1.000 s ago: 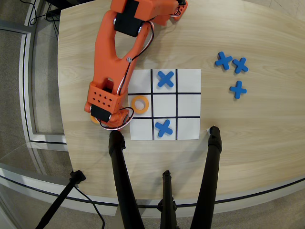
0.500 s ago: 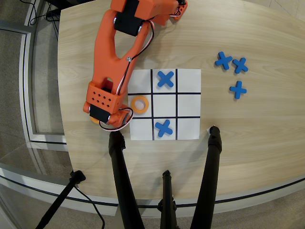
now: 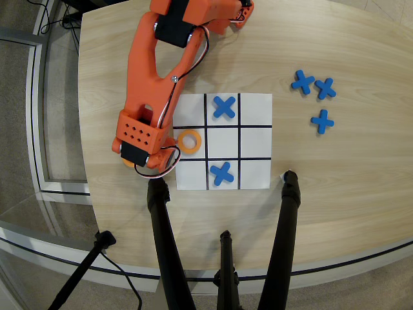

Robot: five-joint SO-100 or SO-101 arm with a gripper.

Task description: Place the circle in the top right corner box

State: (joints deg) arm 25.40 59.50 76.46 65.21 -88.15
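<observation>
An orange ring (image 3: 190, 141) lies flat in the middle-left cell of the paper grid (image 3: 255, 182), near the paper's left edge. The top right corner cell (image 3: 255, 108) is bare white. The orange arm reaches down from the top edge, and my gripper (image 3: 135, 154) hangs over the table just left of the grid, beside the ring. Its fingers are hidden under the wrist body. A sliver of another orange piece (image 3: 128, 163) peeks out below it.
Blue crosses lie in the top-middle cell (image 3: 224, 106) and bottom-middle cell (image 3: 221, 173). Three more blue crosses (image 3: 315, 97) lie on the wood table to the right of the grid. Black tripod legs (image 3: 287, 219) stand along the table's near edge.
</observation>
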